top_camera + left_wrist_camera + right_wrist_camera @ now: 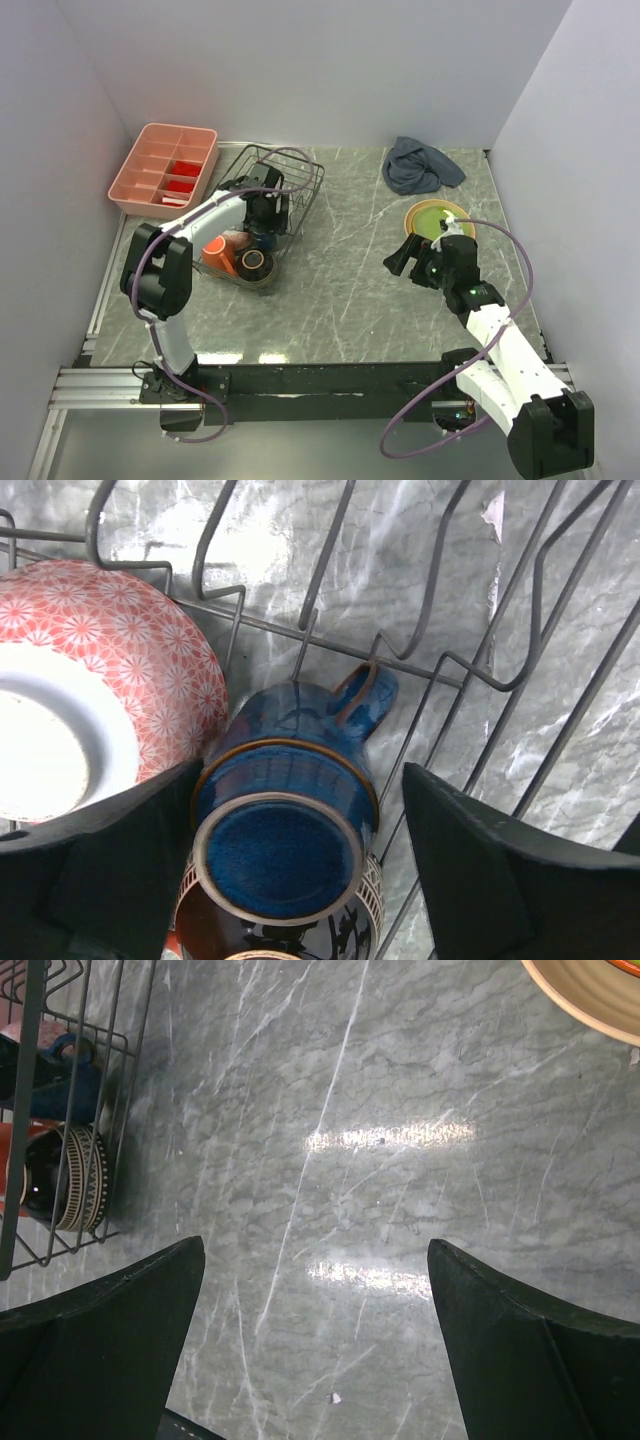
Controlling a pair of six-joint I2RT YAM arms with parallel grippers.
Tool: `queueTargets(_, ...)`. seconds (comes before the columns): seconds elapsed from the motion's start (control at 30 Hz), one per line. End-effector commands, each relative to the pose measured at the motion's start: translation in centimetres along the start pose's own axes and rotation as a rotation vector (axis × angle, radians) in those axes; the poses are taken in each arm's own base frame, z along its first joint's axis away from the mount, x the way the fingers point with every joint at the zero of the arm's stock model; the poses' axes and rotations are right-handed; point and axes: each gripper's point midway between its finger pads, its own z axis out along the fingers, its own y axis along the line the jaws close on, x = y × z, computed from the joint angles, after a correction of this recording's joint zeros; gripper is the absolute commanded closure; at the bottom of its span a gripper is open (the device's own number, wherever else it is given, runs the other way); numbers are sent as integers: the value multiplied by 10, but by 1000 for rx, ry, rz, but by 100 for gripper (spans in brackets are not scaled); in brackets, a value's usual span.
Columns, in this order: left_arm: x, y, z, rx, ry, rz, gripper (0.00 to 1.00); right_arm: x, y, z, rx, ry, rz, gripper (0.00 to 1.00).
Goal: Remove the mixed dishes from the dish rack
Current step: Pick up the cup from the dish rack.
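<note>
The dish rack is a black wire basket at the table's back left. My left gripper reaches down into it. In the left wrist view its jaws straddle an upturned dark blue cup. The left finger is against the cup and the right finger stands apart from it, so the gripper is open. A pinkish bowl leans just left of the cup, and a dark brown bowl lies below it. An orange mug rests at the rack's near end. My right gripper hovers open over bare marble.
A lime green plate lies on a tan-yellow plate on the table at right, just behind my right arm. A crumpled blue-grey cloth sits at the back right. A pink compartment tray stands left of the rack.
</note>
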Motion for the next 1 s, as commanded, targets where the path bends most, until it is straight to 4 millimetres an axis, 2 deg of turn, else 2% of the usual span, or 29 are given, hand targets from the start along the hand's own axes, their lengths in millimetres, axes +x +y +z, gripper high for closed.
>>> queueTargets(0.0,-11,-10,-11,51,-13,-5,23,-16,15,0,-53,-46,-35,0)
queueTargets(0.13,-10,-11,-16,63,-21,-13,36,-15,16,-1,-59,-44,-35,0)
queueTargets(0.27,-9,-10,-21,67,-27,-9,43,-15,17,-1,-62,-40,-31,0)
queueTargets(0.37,-14,-8,-31,70,-55,-6,51,-14,20,-3,-74,-39,-29,0)
queueTargets(0.4,-18,-8,-39,76,-77,-9,56,-15,21,-3,-82,-39,-31,0)
queueTargets(0.5,-28,-4,-55,79,-128,-20,61,-13,27,-5,-115,-31,-39,0)
queueTargets(0.67,-39,7,-78,89,-192,-42,67,-11,47,-10,-225,-19,-60,0)
queueTargets(0.73,-45,12,-91,99,-228,-55,69,-10,61,-14,-312,-15,-79,0)
queueTargets(0.8,-49,12,-104,130,-262,-65,71,-3,73,-19,-391,4,-73,0)
queueTargets(0.97,-56,6,-135,227,-344,-101,71,-8,95,-25,-515,-17,-74,0)
